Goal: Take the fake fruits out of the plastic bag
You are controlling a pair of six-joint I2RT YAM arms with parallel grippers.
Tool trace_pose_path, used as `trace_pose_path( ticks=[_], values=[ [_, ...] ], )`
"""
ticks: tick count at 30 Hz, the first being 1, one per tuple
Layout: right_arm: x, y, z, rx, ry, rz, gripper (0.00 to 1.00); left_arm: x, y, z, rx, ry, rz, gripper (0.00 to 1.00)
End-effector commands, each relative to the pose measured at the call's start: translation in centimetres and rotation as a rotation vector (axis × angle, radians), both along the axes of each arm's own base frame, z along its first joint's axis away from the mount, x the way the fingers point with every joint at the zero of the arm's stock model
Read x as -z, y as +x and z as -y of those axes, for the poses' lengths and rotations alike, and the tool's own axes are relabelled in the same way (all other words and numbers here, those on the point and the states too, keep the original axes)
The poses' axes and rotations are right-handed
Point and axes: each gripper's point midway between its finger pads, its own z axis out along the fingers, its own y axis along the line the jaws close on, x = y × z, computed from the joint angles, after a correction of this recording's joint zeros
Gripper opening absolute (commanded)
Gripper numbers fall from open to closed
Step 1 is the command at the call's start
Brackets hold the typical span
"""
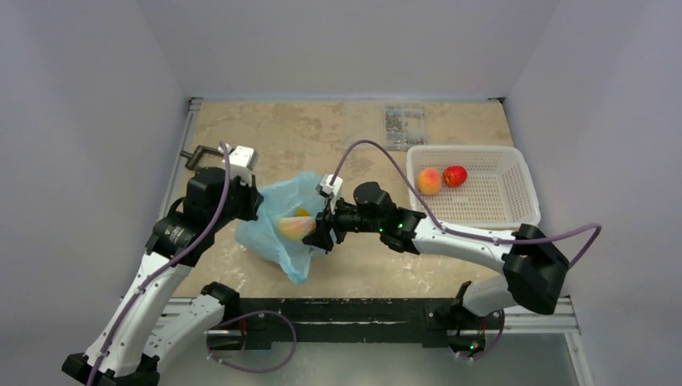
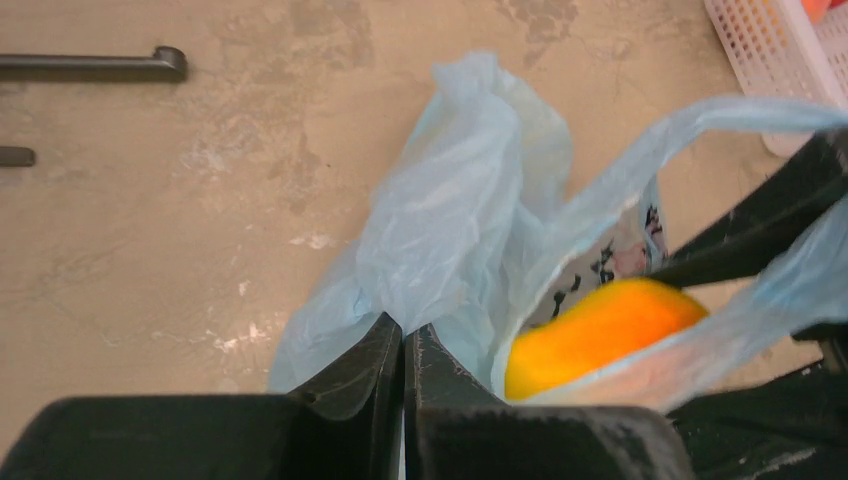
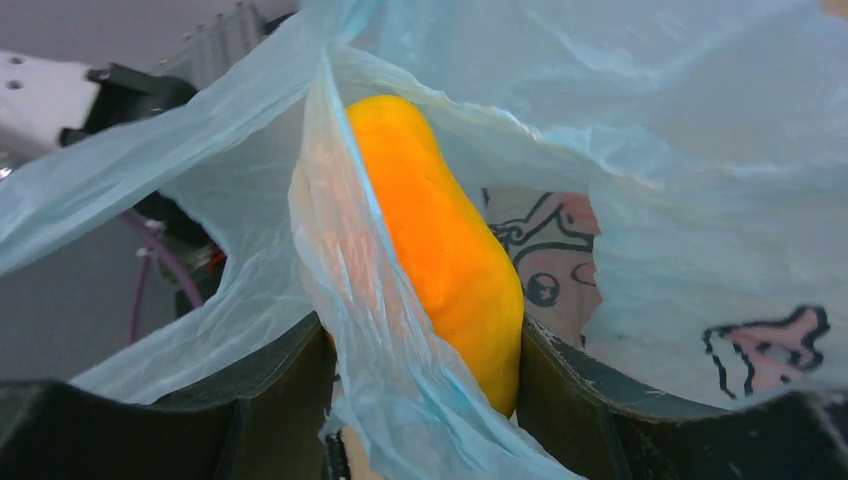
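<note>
- No word, number or brand is legible anywhere.
- The white printed panel (image 3: pixel 548 268) on the plastic bag (image 3: pixel 690 130) shows only dark and pink cartoon-like marks.

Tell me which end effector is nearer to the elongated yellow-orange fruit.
Right. The right end effector grips the yellow-orange fruit between its fingers, with bag film caught on one side. The left end effector is shut on the plastic bag, beside the fruit.

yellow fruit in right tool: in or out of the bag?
Not out: right tool grips the yellow-orange fruit; the plastic bag wraps one side, pinched in the grip.
</note>
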Motion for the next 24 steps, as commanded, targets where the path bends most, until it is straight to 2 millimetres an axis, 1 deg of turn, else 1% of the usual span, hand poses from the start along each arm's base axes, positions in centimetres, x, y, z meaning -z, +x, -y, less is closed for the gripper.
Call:
trace_pose_path(
  ticks=[1,2,3,5,6,9,12,14,15,17,18,22,24],
  values=[
    [-4.9,-4.6,-3.2,-0.347,0.117,-0.054,0.0,-3.5,3.2,-1.8,-0.14,0.055,0.085,0.0],
    [-4.4,-4.9,-3.4,-0.366,0.098,-0.084,0.0,-3.4,3.3,-2.2,-0.165,0.064,0.088,0.0],
    [-3.3,-4.7,-3.6,-0.36,0.056,-0.119,0.0,-3.5,3.4,-2.3,-0.175,0.059,0.104,0.0],
    [-0.9,-3.2,-3.4,-0.276,-0.032,-0.168,0.0,-4.3,3.1,-2.0,-0.156,0.012,0.168,0.0],
    [0.2,-2.2,-3.1,-0.223,-0.063,-0.189,0.0,-5.3,2.4,-1.7,-0.128,-0.032,0.224,0.0],
    [3.5,0.0,-2.0,-0.068,-0.134,-0.244,0.0,-6.0,0.9,-1.2,-0.065,-0.085,0.317,0.0],
    [5.6,0.4,-1.4,-0.035,-0.212,-0.275,0.0,-5.2,0.0,-2.1,-0.084,-0.083,0.355,0.0],
    [6.5,1.1,-0.8,0.014,-0.245,-0.279,0.0,-5.1,-0.4,-2.9,-0.115,-0.089,0.385,0.0],
    [6.6,1.1,-0.6,0.008,-0.249,-0.275,0.0,-5.1,-0.5,-3.2,-0.129,-0.086,0.393,0.0],
    [5.7,-0.3,-0.8,-0.1,-0.223,-0.253,0.0,-4.6,-0.2,-3.6,-0.154,-0.069,0.386,0.0],
    [4.9,-1.3,-1.0,-0.169,-0.197,-0.242,0.0,-4.2,0.0,-3.7,-0.162,-0.052,0.362,0.0],
    [-0.5,-6.4,-0.7,-0.487,-0.018,-0.185,0.0,-2.5,0.8,-3.4,-0.151,0.018,0.239,0.0],
    [-2.1,-8.0,-0.2,-0.581,0.028,-0.19,0.0,-2.1,1.0,-3.2,-0.142,0.036,0.207,0.0]
  ],
)
